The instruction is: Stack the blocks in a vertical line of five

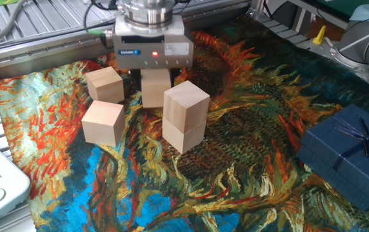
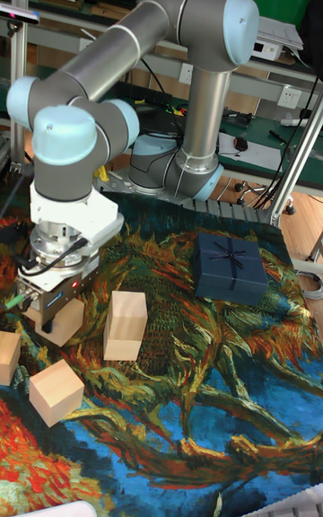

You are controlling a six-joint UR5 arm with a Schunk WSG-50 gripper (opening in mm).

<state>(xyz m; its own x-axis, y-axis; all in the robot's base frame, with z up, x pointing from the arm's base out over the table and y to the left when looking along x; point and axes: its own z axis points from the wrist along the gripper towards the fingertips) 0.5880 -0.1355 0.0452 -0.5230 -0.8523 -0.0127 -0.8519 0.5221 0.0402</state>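
gripping a pale, plain wooden cube (image 1: 156, 89) between its two fingers, the grey two-finger gripper (image 1: 155, 76) sits at the upper middle of the fixed view, a small red light glowing on its body. the held cube hangs under the gripper; whether it is clear of the painted sunflower-pattern cloth (image 1: 236, 174) cannot be told for sure. just right of it, near the centre of the frame, two more pale wooden cubes form a short stack (image 1: 185, 116), the upper one lined up with the lower. left of the gripper, a fourth pale wooden cube (image 1: 104, 84) lies on the cloth, and below it, toward the left middle, a fifth pale wooden cube (image 1: 102, 122) stands apart from the others. a dark blue ribboned gift box (image 1: 348, 153) rests at the right edge, well apart from the cubes. in the tall view the grey-and-light-blue robot arm (image 2: 135, 41) arches over from the back down to the gripper at the left.
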